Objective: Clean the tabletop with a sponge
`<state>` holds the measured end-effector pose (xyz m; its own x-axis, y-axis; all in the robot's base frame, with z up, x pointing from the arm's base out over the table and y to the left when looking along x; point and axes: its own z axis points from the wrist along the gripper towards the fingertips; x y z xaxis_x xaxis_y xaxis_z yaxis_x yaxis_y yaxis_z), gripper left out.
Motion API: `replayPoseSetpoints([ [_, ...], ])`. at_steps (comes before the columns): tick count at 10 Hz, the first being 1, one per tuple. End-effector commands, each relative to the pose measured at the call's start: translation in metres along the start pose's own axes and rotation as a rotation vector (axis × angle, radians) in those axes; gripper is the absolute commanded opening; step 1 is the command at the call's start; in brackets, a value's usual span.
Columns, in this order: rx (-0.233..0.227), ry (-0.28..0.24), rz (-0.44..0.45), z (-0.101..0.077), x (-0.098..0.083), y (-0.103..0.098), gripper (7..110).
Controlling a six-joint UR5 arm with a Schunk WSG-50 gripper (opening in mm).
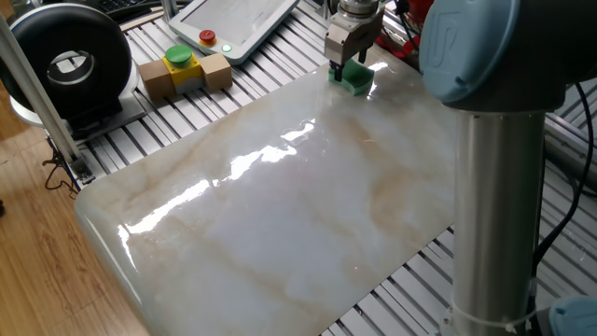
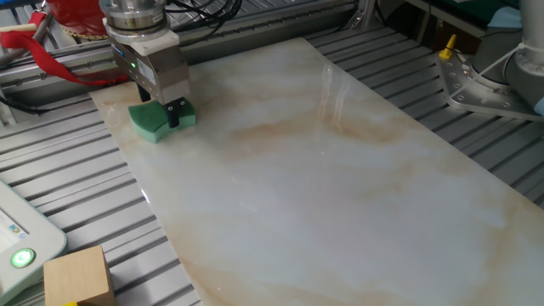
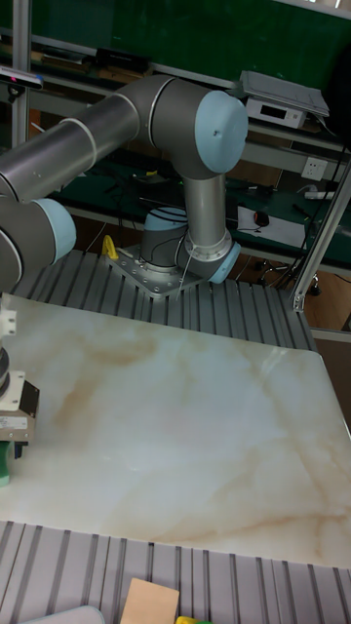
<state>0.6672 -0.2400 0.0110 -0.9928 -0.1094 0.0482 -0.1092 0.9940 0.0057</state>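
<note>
One fixed view shows a UR5 arm [image 1: 494, 159] pressing its gripper [image 1: 347, 67] down over the sponge [image 1: 355, 80], a small bright green block at a far corner of the marble-patterned tabletop [image 1: 280, 205]. Seen from the other fixed view, the gripper [image 2: 164, 109] stands upright with its dark fingers set wide apart on the sponge [image 2: 155, 121], which sits flat against the slab just inside the corner, touching the surface. Beyond that corner lie a red object [image 2: 72, 17] and a tangle of cables; past the slab's edge nearest the sponge, a cardboard box [image 1: 185, 73] carrying a yellow-and-green button sits on the ribbed aluminium counter [image 1: 131, 149]. From the tall fixed view only a sliver of the sponge [image 3: 6, 464] shows under the gripper body [image 3: 14, 409] at the slab's left edge.

By appearance the wiping step is yet to start: the sponge is not yet gripped and sits at 1 corner, while nearly all of the glossy slab stretches away from it unvisited. No dirt or spill can be made out on the surface. The next move would call for closing the fingers on the sponge, then dragging it away from this corner in a steady stroke, keeping downward pressure even so the block stays flat, and staying clear of the rounded edge so it does not slip onto the ribbed frame.
</note>
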Motion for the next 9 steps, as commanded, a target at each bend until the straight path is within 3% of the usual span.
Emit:
replayPoseSetpoints([
  [1, -0.005, 0.003, 0.005, -0.0005, 0.0012, 0.0015, 88],
  [3, 0.003, 0.008, 0.004, 0.0006, 0.0028, -0.0011, 88],
  [4, 0.006, 0.01, -0.004, 0.0022, 0.0028, -0.002, 66],
  [9, -0.004, 0.002, -0.035, 0.0052, -0.0007, 0.0006, 66],
])
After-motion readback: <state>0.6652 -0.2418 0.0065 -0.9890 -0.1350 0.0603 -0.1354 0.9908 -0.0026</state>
